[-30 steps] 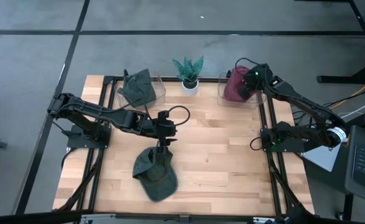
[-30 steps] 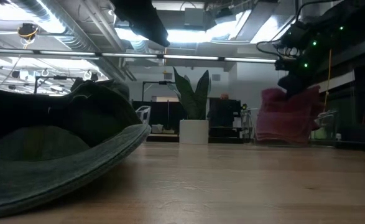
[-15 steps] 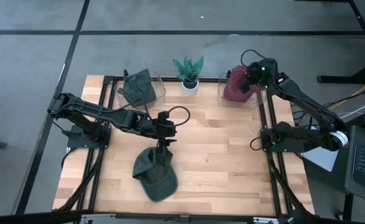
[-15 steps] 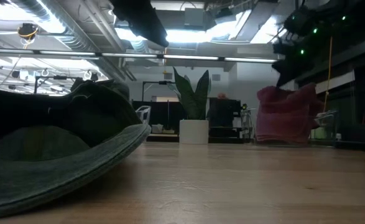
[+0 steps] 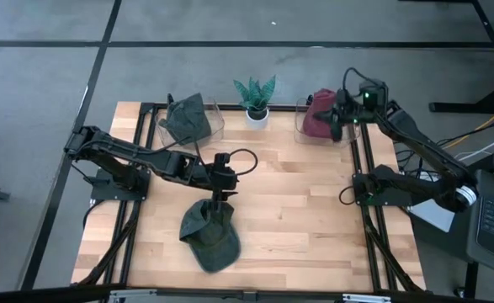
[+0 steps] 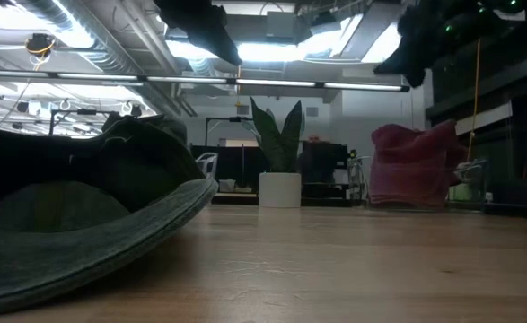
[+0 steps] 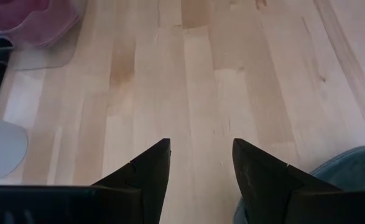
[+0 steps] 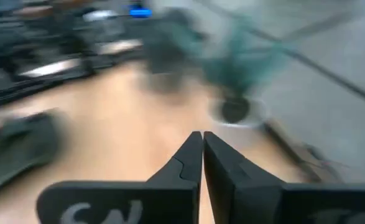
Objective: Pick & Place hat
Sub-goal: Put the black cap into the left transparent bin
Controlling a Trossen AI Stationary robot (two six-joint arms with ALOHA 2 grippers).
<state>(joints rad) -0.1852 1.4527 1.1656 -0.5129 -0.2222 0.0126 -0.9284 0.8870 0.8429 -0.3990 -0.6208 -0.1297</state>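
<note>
1. Hat (image 5: 209, 236) in dark green lies on the table (image 5: 305, 210) near its front edge, under the left hand (image 5: 217, 195), whose fingers stand apart and hold nothing.
2. A maroon hat (image 5: 318, 118) sits in the clear bin (image 5: 301, 126) at the back right; the right hand (image 5: 337, 126), fingers together and empty, has lifted off it in the last second, so that placement looks finished.
3. Another green hat (image 5: 188, 118) fills the back-left bin, beside a potted plant (image 5: 255, 97).
4. Pale wood planks; grey floor around.
</note>
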